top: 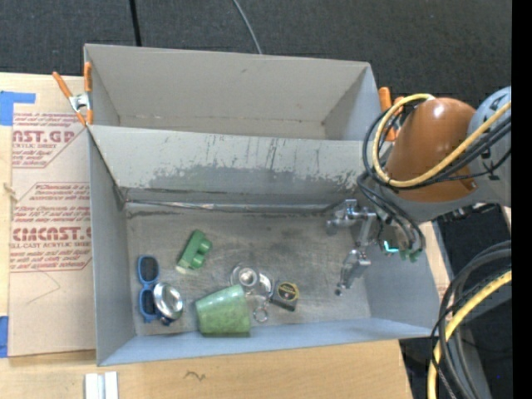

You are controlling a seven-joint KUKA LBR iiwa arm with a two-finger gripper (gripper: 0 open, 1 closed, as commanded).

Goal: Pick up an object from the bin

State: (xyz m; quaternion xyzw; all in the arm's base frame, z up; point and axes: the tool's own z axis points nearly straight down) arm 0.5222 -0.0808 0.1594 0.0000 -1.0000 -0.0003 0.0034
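Several small things lie close together on the floor of the grey bin, here in the camera view. The landmark is the green cup, tipped on its side near the front wall. A clear, shiny lump touches the cup's upper right edge, and just right of that lies a small dark round piece. Left of the cup are a silver disc and blue sunglasses. Up and left of it, apart, is a green block.

The claw hangs well right of the cup over bare bin floor, with nothing seen in it. Whether it is open or closed cannot be told.

Judged risks:
- A descent from here would meet only bare metal.
- A move toward the cup could nudge the dark round piece or catch two touching things at once.
- The cup's rounded side may roll or slip out.
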